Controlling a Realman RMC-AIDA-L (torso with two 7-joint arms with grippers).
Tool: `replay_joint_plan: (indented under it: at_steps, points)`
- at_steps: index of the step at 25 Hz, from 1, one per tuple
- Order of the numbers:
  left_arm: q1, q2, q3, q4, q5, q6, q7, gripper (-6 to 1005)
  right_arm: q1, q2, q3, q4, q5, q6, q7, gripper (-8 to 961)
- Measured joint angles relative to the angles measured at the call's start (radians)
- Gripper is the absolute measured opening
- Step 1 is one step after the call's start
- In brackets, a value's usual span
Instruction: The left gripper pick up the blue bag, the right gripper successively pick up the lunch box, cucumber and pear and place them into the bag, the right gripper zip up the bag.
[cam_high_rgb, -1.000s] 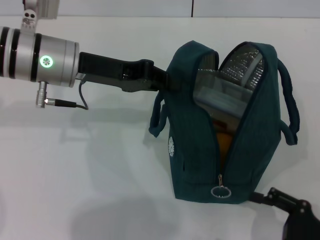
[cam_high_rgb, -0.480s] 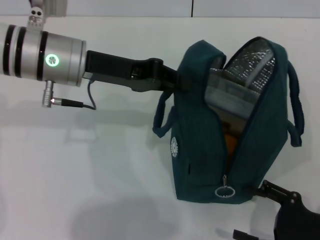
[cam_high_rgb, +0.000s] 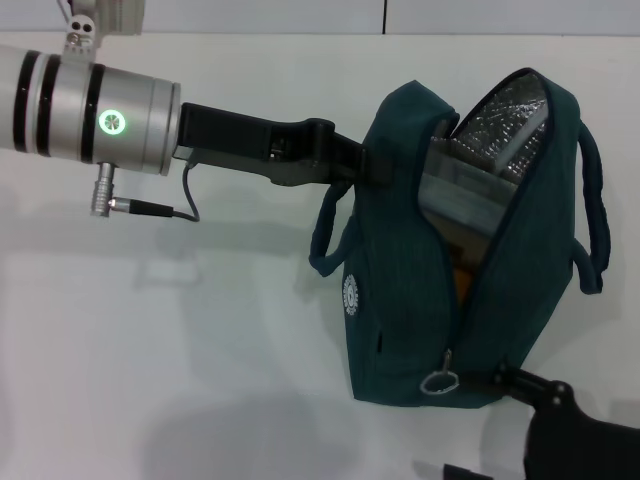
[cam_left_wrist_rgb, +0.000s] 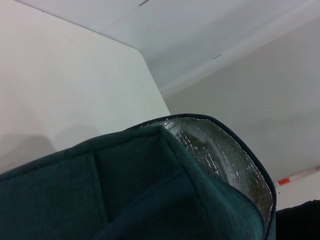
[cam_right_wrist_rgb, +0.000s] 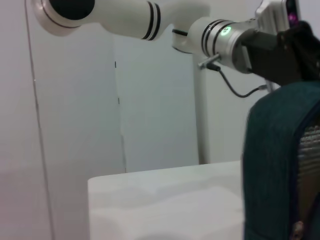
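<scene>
Standing upright on the white table (cam_high_rgb: 200, 340) at about 3 o'clock in the head view: the bag (cam_high_rgb: 400, 300), dark teal fabric, mouth gaping toward the camera and narrowing down to the zip. Showing silver foil lining (cam_high_rgb: 505, 125) at the top of the opening (crinkled and shiny, also catching the light in the left wrist view). Hanging at 6 o'clock on the bag's front: a metal ring pull (cam_high_rgb: 440, 382) at the foot of the zip. Looping off each side: one handle (cam_high_rgb: 325, 235) at 9 o'clock, the other (cam_high_rgb: 597, 215) at 3 o'clock.

Sitting inside, high in the opening: the lunch box (cam_high_rgb: 460, 190), clear and tilted. Peeking out below it: something orange (cam_high_rgb: 460, 285), likely the pear.

Printed on the bag's side: a small round white logo (cam_high_rgb: 350, 293), too small to read.

Reaching in from 9 o'clock: the left gripper (cam_high_rgb: 360, 165), clamped on the bag's upper edge, green ring (cam_high_rgb: 114, 122) glowing on its silver wrist.

Sitting at 5 o'clock, tip just beside the bag's base near the pull: the right gripper (cam_high_rgb: 510, 380); fingers wide open.
</scene>
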Motion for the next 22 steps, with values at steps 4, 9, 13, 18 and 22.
replay_joint_plan:
  at_steps: [4, 9, 13, 18, 22]
  points:
    - [0.0, -0.001, 0.0, 0.0, 0.0, -0.001, 0.002, 48, 0.006, 0.0, -0.126, -0.008, 0.099, 0.025, 0.002, 849]
    - [0.001, 0.0, 0.0, -0.001, 0.0, -0.002, 0.004, 48, -0.003, -0.004, -0.149, 0.007, 0.163, 0.03, 0.005, 846]
    - [0.001, 0.001, 0.0, -0.001, 0.0, -0.002, 0.005, 48, -0.005, -0.003, -0.147, 0.024, 0.193, 0.04, 0.009, 844]
    - [0.001, 0.003, 0.0, -0.002, 0.0, -0.002, 0.006, 49, -0.001, -0.002, -0.151, 0.026, 0.241, 0.055, 0.063, 841]
    - [0.001, 0.003, 0.0, -0.001, 0.0, -0.002, 0.008, 49, 0.006, -0.002, -0.155, 0.016, 0.247, 0.056, 0.07, 839]
